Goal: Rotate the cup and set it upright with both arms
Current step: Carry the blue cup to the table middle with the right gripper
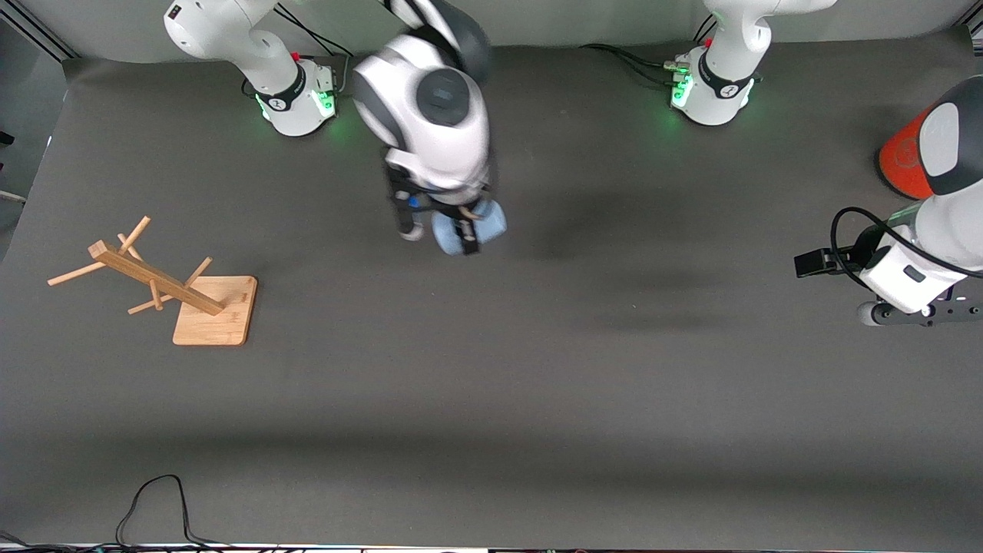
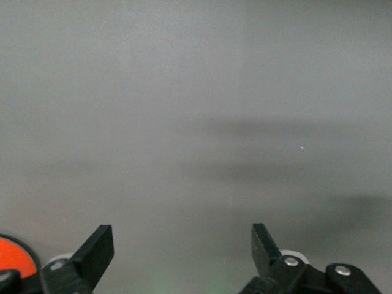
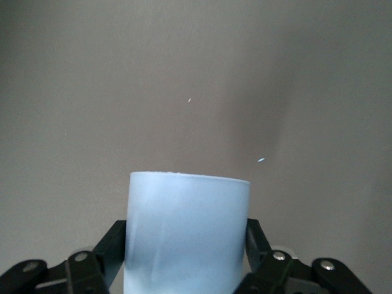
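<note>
Right tool holds the blue cup above the counter.

Nearest the front camera, at the right arm's end of the grey counter (image 1: 491,399), stands a wooden rack (image 1: 165,288) with pegs on a square base (it is upright). At the left arm's end, the left tool (image 2: 182,250) waits over bare counter, its two black fingers spread wide apart with nothing between them. Above the middle of the counter, the right tool (image 3: 185,248) hangs with its fingers pressed against both sides of the pale-blue cup (image 1: 468,224). I cannot tell which end of the cup is the open one. Farthest from the camera, by the left arm, is an orange cylinder (image 1: 910,157), partly hidden.
</note>
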